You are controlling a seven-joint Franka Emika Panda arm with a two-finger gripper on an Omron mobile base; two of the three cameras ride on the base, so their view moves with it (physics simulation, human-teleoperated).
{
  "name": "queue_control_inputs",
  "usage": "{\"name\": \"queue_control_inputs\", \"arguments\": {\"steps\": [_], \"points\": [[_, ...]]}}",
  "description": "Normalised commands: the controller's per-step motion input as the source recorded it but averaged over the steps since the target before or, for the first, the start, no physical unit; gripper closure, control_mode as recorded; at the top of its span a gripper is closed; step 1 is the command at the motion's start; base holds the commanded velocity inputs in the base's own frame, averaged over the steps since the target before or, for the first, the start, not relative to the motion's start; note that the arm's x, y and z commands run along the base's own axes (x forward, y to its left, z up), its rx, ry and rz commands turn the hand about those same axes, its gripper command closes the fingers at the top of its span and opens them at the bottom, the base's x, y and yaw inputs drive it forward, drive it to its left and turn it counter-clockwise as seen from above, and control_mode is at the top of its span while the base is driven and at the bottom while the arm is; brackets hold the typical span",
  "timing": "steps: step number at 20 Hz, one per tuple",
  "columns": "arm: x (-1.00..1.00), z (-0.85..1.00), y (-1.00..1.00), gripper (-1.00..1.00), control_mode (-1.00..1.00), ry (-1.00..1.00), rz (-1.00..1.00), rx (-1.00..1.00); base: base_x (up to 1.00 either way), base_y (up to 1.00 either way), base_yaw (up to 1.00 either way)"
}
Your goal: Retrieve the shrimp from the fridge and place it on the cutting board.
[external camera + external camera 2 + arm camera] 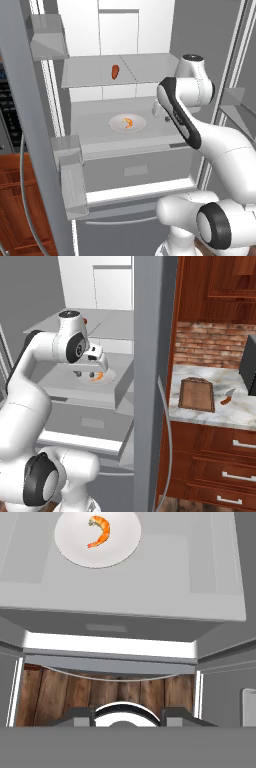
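Observation:
The shrimp (128, 122) (100, 376) (100, 531), small, curled and orange, lies on a white plate (137, 124) (75, 547) on the middle shelf of the open fridge (95, 137) (150, 582). My gripper (85, 375) (125, 716) hovers over this shelf, to the right of the plate and slightly nearer the shelf's front edge. It is open, with nothing between its fingertips (75, 714). In the left base view my forearm hides most of the hand. The brown cutting board (196, 394) lies on the marble counter to the right of the fridge.
A straight red-orange oblong item (115, 71) stands on the upper shelf. Door bins (70, 172) jut out at the left, and a drawer (135, 172) sits under the shelf. A knife (227, 397) lies right of the board, with a dark toaster oven (249, 363) behind it.

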Motion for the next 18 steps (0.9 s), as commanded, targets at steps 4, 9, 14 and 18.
{"name": "queue_control_inputs", "arguments": {"steps": [4,9,14,18], "points": [[0.09,-0.01,0.02,-1.00,-1.00,0.00,0.00,0.00,0.00,0.00,0.00],[0.18,-0.41,0.33,-1.00,-1.00,-0.01,0.00,0.00,0.00,0.00,0.00],[0.22,-0.56,0.52,-1.00,-1.00,-0.13,0.00,0.00,0.00,0.00,0.00],[0.20,-0.32,0.42,-1.00,-1.00,-0.18,0.00,0.01,0.00,0.00,0.00]]}}
